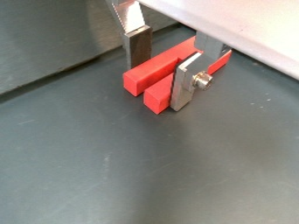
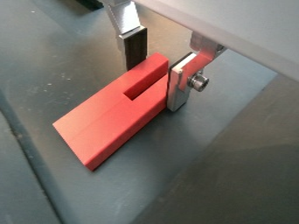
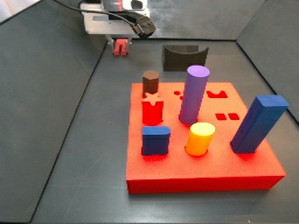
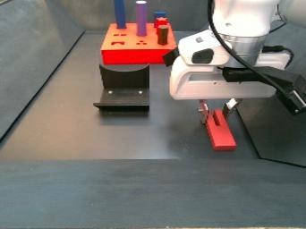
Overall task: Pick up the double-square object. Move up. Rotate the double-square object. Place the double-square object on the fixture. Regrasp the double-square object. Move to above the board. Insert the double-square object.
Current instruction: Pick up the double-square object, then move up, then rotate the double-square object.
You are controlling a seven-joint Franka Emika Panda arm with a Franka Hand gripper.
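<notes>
Wrist views: gripper (image 1: 160, 72) low over dark floor, silver fingers straddling both prongs of red double-square object (image 1: 163, 73); pads closed against its sides. In wrist view, gripper (image 2: 156, 68) sits at slotted end of double-square object (image 2: 114, 112), which lies flat; upper fingers cut off by frame.

Side views: red board (image 3: 214, 166) carries purple cylinder (image 3: 193, 94), blue block (image 3: 257, 123), yellow cylinder (image 3: 201, 138), brown peg (image 3: 151, 83). Fixture (image 3: 183, 57) stands behind board, bare. Gripper (image 4: 219, 107) above double-square object (image 4: 219, 131), beside fixture (image 4: 122, 89); fingertips visible below wrist housing.
</notes>
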